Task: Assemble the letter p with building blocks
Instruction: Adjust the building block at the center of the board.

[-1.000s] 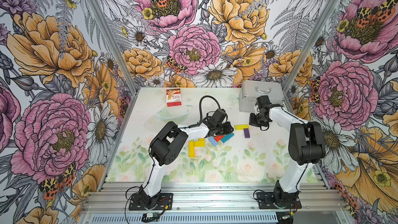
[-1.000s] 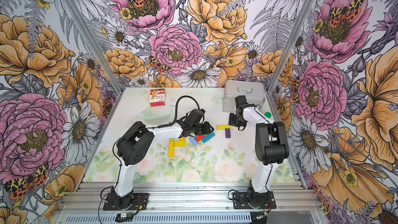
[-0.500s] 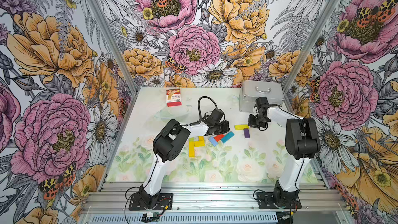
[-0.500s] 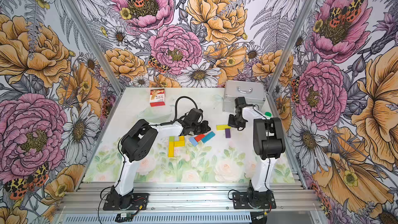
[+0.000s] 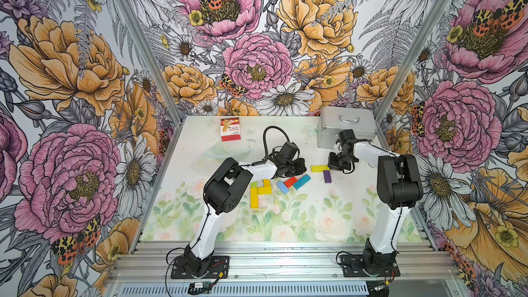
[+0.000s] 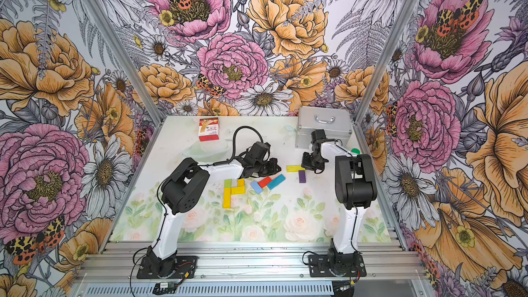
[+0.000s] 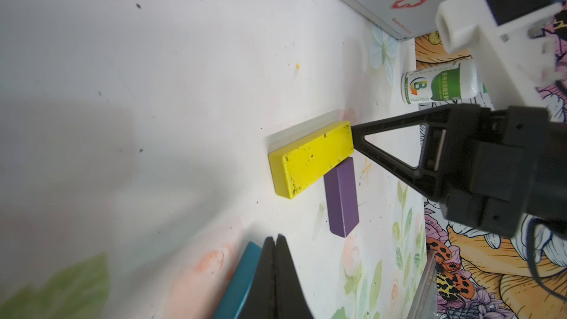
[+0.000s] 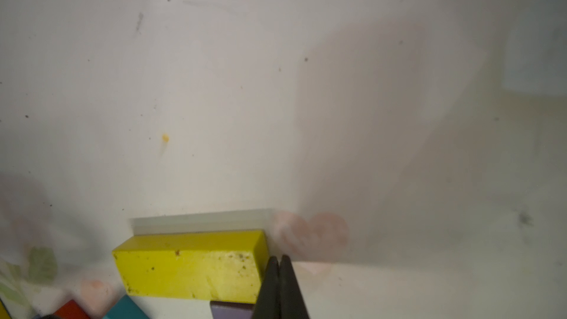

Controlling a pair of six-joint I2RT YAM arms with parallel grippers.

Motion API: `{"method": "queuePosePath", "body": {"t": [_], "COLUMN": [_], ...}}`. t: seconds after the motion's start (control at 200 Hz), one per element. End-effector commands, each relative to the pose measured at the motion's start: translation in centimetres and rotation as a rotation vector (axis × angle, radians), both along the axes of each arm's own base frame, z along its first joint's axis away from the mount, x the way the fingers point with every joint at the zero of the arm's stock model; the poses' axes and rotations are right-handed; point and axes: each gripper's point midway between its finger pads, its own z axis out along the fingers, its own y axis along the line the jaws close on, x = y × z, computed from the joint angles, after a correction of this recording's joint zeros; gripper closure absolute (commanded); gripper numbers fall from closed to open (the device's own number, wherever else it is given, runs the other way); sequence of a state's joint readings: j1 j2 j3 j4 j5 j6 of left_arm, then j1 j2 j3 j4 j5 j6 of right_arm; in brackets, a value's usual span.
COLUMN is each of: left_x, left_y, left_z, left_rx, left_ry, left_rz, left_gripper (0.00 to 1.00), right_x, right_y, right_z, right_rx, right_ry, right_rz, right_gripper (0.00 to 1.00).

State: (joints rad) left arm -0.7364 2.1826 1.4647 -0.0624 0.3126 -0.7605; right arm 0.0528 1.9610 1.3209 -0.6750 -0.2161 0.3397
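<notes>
**Desk:** Where are your grippers?

**Me:** I have the right gripper (image 8: 279,259) low over the table (image 5: 200,138), just right of centre in both top views. Its fingers are pressed together with nothing between them. Through the left wrist camera I see its tip touching one end of the yellow block (image 5: 320,168).

**Desk:** And the left?

**Me:** My left gripper (image 7: 275,237) sits near the middle of the frame in both top views, fingers also together and empty. The teal block (image 5: 301,182) lies right beside its tips; I cannot tell whether they touch.

**Desk:** How do the blocks lie?

**Me:** All flat on the table. The yellow block lies crosswise, and the purple block (image 5: 327,176) meets its long side near the right end, pointing toward the bottom of the frame. Left of that pair, the teal block, red block (image 5: 290,181) and light blue block (image 5: 283,187) form a slanted row, close together. Farther left, a long yellow block (image 5: 254,200) runs up and down the frame, with a green block (image 5: 253,185) at its upper end and yellow blocks (image 5: 266,190) against its right side.

**Desk:** Anything else there?

**Me:** The card box (image 5: 230,129) is at the table's upper left and a silver case (image 5: 345,127) at its upper right. A white bottle (image 7: 438,87) with a green label is near the case.
</notes>
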Motion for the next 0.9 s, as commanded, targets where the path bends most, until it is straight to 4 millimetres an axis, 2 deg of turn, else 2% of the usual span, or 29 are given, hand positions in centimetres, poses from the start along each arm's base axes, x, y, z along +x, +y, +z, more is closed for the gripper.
{"method": "queuePosePath", "body": {"t": [0.0, 0.455, 0.555, 0.675, 0.76, 0.846, 0.896], "left_x": [0.2, 0.2, 0.3, 0.8, 1.0, 0.9, 0.7], "left_y": [-0.3, 0.0, 0.3, 0.9, 1.3, 1.6, 2.0], "left_z": [-0.4, -0.1, 0.4, 2.3, 4.1, 5.5, 6.2], "left_rx": [-0.009, -0.002, 0.003, 0.018, 0.024, 0.03, 0.037], "left_ry": [0.016, 0.008, -0.009, -0.081, -0.141, -0.185, -0.205], "left_rz": [-0.014, -0.011, -0.003, 0.007, 0.009, 0.006, 0.008], "left_gripper": [1.0, 1.0, 1.0, 0.99, 0.9, 0.74, 0.68], "right_x": [0.1, -0.4, -0.4, -0.2, 0.0, 0.0, -0.1], "right_y": [0.2, 0.0, -0.6, -1.3, -2.0, -2.4, -2.4], "right_z": [-0.4, -0.6, -0.3, 1.1, 3.1, 5.5, 6.7], "right_rx": [0.02, 0.012, -0.015, -0.049, -0.082, -0.102, -0.096], "right_ry": [-0.003, 0.003, -0.005, -0.043, -0.095, -0.154, -0.184], "right_rz": [-0.003, -0.01, -0.021, -0.045, -0.067, -0.087, -0.097], "right_gripper": [1.0, 1.0, 1.0, 1.0, 0.91, 0.75, 0.64]}}
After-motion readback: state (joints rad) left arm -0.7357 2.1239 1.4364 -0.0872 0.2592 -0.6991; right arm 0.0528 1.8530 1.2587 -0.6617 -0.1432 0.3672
